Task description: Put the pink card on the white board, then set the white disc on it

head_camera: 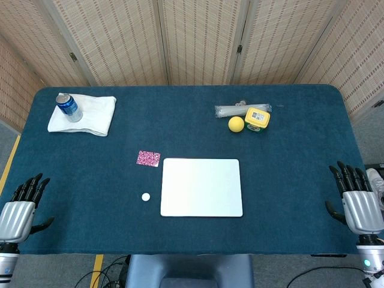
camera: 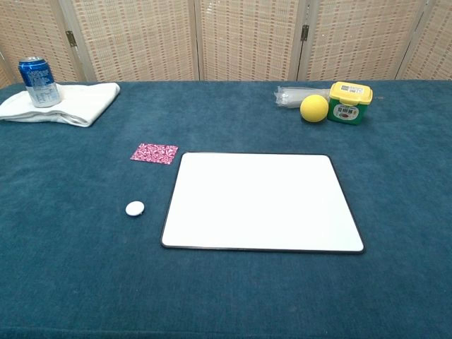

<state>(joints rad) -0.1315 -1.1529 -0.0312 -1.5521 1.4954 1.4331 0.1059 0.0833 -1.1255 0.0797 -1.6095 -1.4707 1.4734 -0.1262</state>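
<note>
The left hand (head_camera: 21, 210) sits at the near left corner of the worktop (head_camera: 300, 168), fingers apart and holding nothing; the right hand (head_camera: 357, 201) mirrors it at the near right corner, likewise spread and empty. Both show only in the head view, parked well clear of everything, which looks like a waiting pose with no part of the task yet begun.

The pink card (head_camera: 148, 158) lies flat on the blue cloth just off the far left corner of the white board (head_camera: 201, 187), close to it but not touching. The white disc (head_camera: 146, 196) rests on the cloth beside the board's left edge, nearer the front than the card and apart from both. The board itself lies flat around the middle of the worktop, its surface bare, so it is ready to receive the card.

Since card and disc both lie on the board's left side, the left hand seems the natural one to reach them. The card is thin and flush with the cloth, so lifting it will likely need a careful pinch at an edge.

At the far left corner a blue can (head_camera: 69, 107) stands on a folded white towel (head_camera: 84, 115). Toward the far right a yellow ball (head_camera: 236, 124) sits touching or just beside a yellow-lidded tub (head_camera: 257, 118), with a clear plastic bundle (head_camera: 231, 110) behind them, all well away from the working area.
</note>
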